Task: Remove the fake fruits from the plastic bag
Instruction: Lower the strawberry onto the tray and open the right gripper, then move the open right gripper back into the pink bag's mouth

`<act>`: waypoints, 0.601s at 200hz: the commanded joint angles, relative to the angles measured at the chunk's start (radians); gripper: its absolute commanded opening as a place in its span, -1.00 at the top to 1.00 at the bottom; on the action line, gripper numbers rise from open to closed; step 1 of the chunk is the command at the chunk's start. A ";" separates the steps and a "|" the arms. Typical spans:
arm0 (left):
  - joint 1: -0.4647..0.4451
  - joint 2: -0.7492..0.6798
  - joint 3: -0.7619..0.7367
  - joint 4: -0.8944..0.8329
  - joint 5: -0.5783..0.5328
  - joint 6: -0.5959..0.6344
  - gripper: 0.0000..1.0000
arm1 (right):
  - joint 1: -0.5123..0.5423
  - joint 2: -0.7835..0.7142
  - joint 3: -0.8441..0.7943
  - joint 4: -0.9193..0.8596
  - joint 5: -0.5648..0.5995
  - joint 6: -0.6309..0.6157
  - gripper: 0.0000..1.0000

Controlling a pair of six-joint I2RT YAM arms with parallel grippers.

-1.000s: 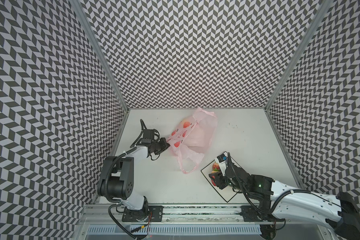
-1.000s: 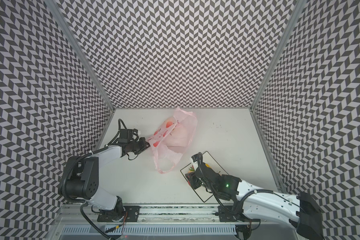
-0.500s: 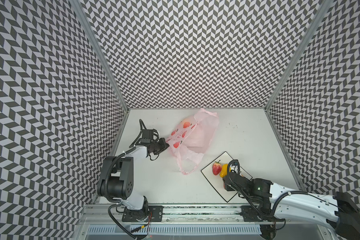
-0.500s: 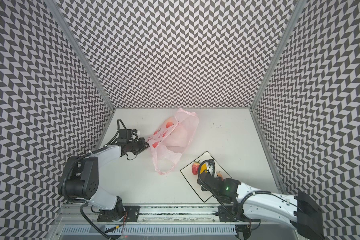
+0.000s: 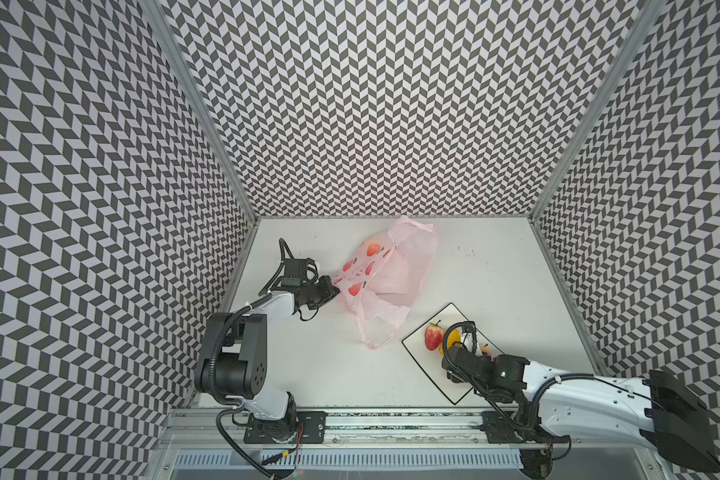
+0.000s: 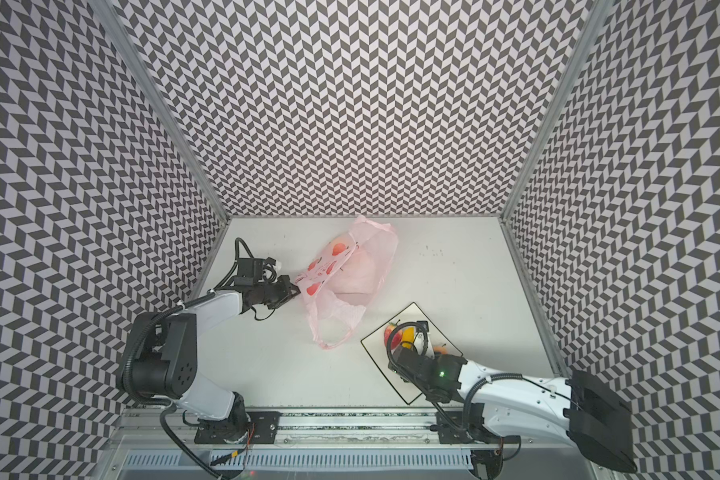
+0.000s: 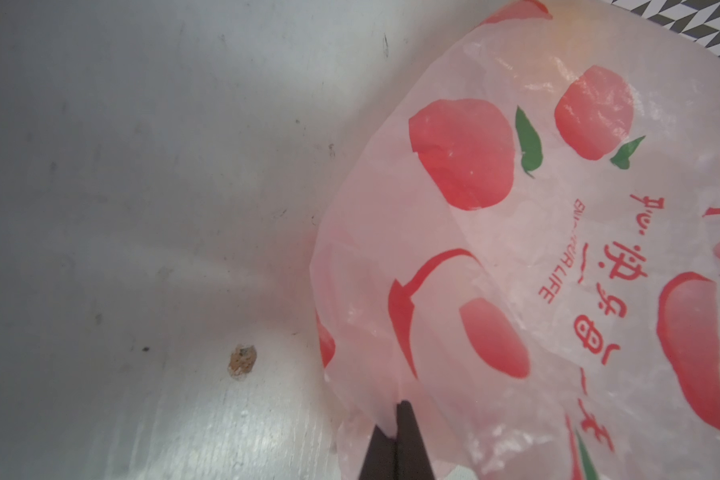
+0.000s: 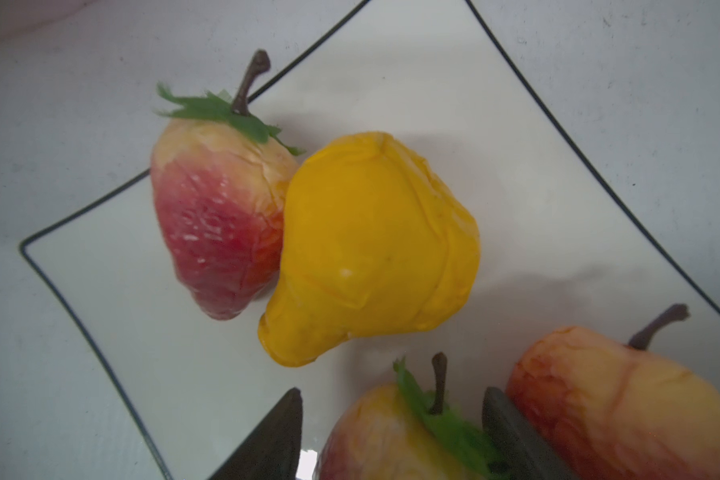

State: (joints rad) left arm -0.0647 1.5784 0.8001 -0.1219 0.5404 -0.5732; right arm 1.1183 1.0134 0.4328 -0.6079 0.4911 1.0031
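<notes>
Pinching a fold at the left edge of the thin, crinkled pale-pink plastic bag (image 5: pixel 391 274) (image 6: pixel 350 270) (image 7: pixel 516 249), the left gripper (image 5: pixel 333 289) (image 6: pixel 294 289) (image 7: pixel 395 415) has its dark fingertips pressed together on the film. The bag lies slumped on the white tabletop (image 5: pixel 495 270), far and a little left of middle, red fruit prints and red lettering facing up. One loop handle (image 5: pixel 375 336) trails toward the near side, stopping short of the white square board with a thin black edge (image 5: pixel 429 374) (image 6: pixel 377 351) (image 8: pixel 433 83). Contents of the bag cannot be told through the film. The board sits near right. Four fake fruits are on it. A red strawberry with a green top and dark stem (image 5: pixel 432 337) (image 6: pixel 389 334) (image 8: pixel 217 232) is touching a yellow pear-shaped fruit (image 5: pixel 453 335) (image 6: pixel 408 332) (image 8: pixel 371 249). A second strawberry with a green top (image 8: pixel 375 432) is nearer the arm. A pale orange-red fruit with a dark stem (image 5: pixel 485 351) (image 6: pixel 441 350) (image 8: pixel 620 407) is just beside it. The right gripper (image 5: pixel 468 340) (image 8: pixel 391 399) hangs low over the board, jaws apart. They straddle the second strawberry, with bare board showing between one finger and the fruit. The other finger sits between that strawberry and the orange-red fruit.
</notes>
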 commanded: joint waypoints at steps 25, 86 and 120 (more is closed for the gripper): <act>0.008 0.007 0.033 -0.011 0.006 0.013 1.00 | 0.005 -0.136 0.065 -0.067 0.029 0.028 -0.49; 0.008 0.005 0.030 -0.002 0.019 0.006 1.00 | 0.005 -0.392 0.150 0.024 0.065 -0.162 -0.46; 0.009 0.001 0.024 0.008 0.025 -0.003 1.00 | 0.006 -0.398 0.188 0.212 0.063 -0.386 -0.37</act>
State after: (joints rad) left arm -0.0628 1.5784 0.8059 -0.1284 0.5484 -0.5747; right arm 1.1183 0.6018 0.5728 -0.5758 0.5285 0.8066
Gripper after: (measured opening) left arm 0.047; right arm 0.695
